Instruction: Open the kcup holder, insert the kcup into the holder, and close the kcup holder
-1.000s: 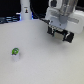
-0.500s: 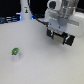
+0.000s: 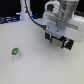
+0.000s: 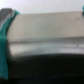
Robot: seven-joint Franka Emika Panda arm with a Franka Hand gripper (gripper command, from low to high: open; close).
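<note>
The kcup (image 3: pixel 15 51), a small white pod with a green lid, stands on the white table toward the exterior view's left. My gripper (image 3: pixel 61 43) hangs low at the exterior view's right, far from the pod. Dark parts of the gripper show just under the hand; the kcup holder can't be made out. The wrist view is blurred. In it the teal fingers (image 4: pixel 5 37) stand wide apart at the frame's two sides, with a grey surface (image 4: pixel 45 37) close below and a dark band at the frame's bottom. The gripper looks open.
The white table (image 3: pixel 35 65) spreads across the exterior view. A dark wall or shelf (image 3: pixel 10 17) runs along the back left. A black cable (image 3: pixel 31 15) loops from the arm toward the back.
</note>
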